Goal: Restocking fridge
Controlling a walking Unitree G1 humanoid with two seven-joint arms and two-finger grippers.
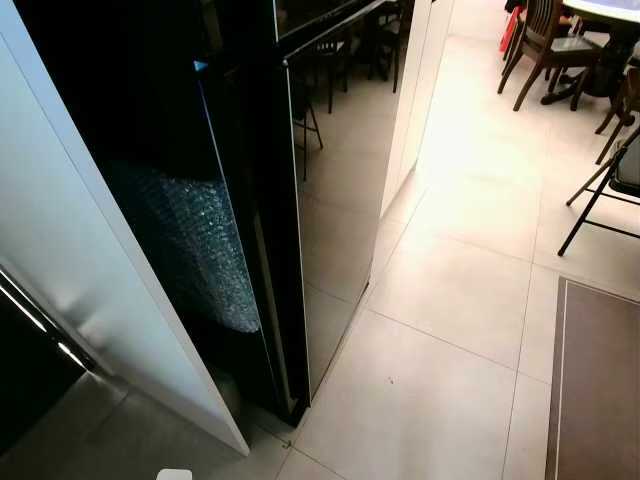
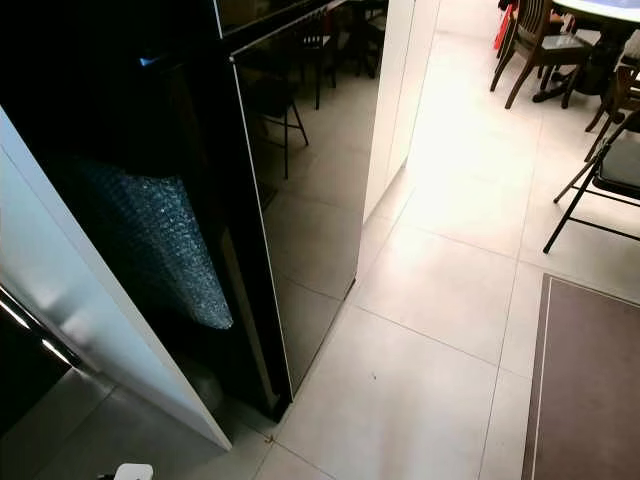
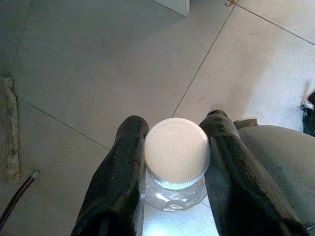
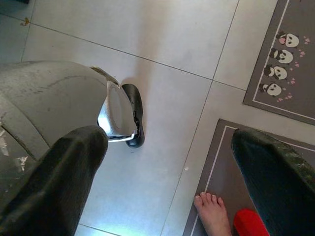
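Left gripper (image 3: 176, 162) clamps an upright bottle (image 3: 176, 172), white cap toward the camera.

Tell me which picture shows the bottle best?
The left wrist view: the bottle sits right in front, white cap up, clear body below, gripped between the left gripper jaws. In the eye views, a white bit at the bottom edge may be its cap; I can't tell.

I'm looking at a home, in a kitchen that opens onto a dining area. A tall black glossy fridge (image 1: 330, 200) stands at ten o'clock on pale floor tiles (image 1: 450, 300), with wooden dining chairs (image 1: 545, 45) round a table (image 1: 610, 10) at one o'clock. A brown mat (image 1: 600, 390) lies at four o'clock, and near it a panda-print mat (image 4: 285, 59) and a person's bare foot (image 4: 211, 211).
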